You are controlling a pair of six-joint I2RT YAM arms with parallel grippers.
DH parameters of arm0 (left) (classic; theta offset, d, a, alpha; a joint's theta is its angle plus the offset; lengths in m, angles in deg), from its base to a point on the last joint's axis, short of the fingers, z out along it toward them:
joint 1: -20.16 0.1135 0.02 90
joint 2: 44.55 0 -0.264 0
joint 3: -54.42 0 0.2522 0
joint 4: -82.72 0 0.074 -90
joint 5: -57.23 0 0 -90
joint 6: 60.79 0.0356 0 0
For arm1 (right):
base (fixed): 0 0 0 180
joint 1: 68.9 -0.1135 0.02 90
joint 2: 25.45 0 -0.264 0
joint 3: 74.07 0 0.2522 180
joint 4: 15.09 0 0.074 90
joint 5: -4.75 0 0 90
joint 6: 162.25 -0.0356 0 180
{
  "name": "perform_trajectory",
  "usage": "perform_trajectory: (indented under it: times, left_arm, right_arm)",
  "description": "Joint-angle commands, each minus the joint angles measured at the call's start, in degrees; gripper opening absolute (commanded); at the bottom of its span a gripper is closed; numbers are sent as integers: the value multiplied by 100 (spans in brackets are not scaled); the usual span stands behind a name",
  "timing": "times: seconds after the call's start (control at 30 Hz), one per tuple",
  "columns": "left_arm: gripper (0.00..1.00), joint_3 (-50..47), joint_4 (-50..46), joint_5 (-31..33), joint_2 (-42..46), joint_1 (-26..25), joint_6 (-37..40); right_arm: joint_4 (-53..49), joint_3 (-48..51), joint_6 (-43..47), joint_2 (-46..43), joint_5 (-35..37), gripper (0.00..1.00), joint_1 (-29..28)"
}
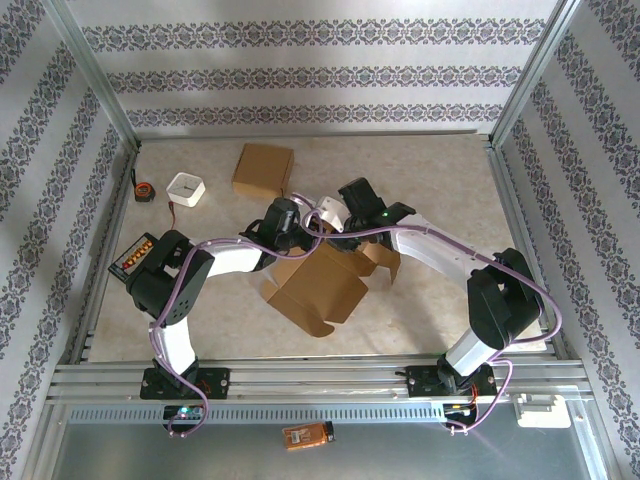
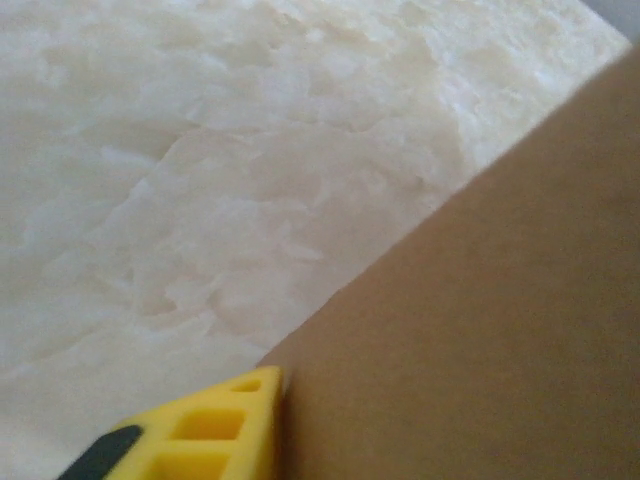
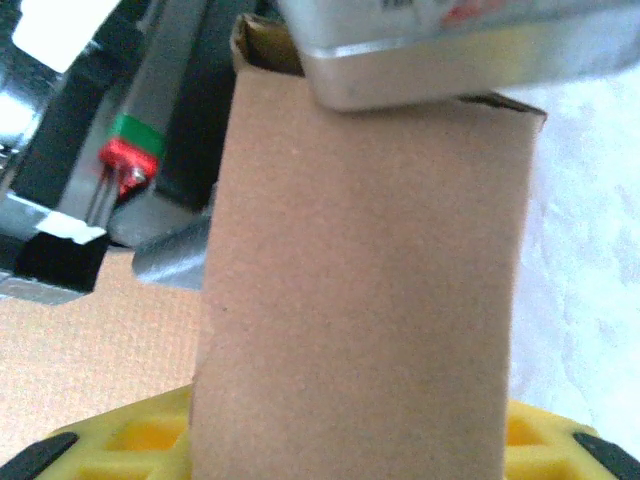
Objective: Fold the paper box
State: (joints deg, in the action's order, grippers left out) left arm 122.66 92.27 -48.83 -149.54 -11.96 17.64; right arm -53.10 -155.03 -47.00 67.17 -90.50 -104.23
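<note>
While the pale table (image 1: 440,190) carries it, the paper box (image 1: 320,285) lies half-unfolded at centre. At the box's 1 o'clock the right gripper (image 3: 350,445) has an upright flap between yellow fingers (image 3: 130,435). At 11 o'clock the left gripper (image 1: 287,228) shows one fingertip (image 2: 200,430) against cardboard; I cannot tell its spread.

Paper box (image 1: 318,290) before second box (image 1: 263,170)

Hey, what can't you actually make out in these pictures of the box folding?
Left wrist view: one left finger at the bottom edge, its partner cut off; grip unclear.
Right wrist view: the paper box flap covers the gap between the right fingers; pinching or not, unclear.
Top view: the left arm and right arm hide the box's far flaps.
</note>
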Motion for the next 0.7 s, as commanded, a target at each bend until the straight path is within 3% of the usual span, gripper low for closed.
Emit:
perform_trajectory:
  times: [0.0,0.13,0.2,0.33,0.43,0.57,0.67]
  left_arm:
    - [15,489,479,-56,29,54,-38]
    - [0,532,663,-50,16,65,-273]
    - [0,499,933,56,-47,57,-573]
    - [0,520,368,1598,-75,-110,-748]
    - [0,396,252,2020,3,-119,-829]
    - [37,296,480,1403,177,-103,-606]
    - [45,236,451,591,426,-110,-502]
  right_arm:
    - [-527,97,370,-27,-1183,44,-255]
    - [-556,80,359,17,-1332,44,-253]
    - [-529,73,331,56,-1370,44,-248]
    - [-528,36,270,129,-1381,44,-260]
    - [-553,47,301,118,-1382,44,-259]
    - [-555,58,339,84,-1339,45,-254]
    - [-581,13,305,55,-1377,45,-238]
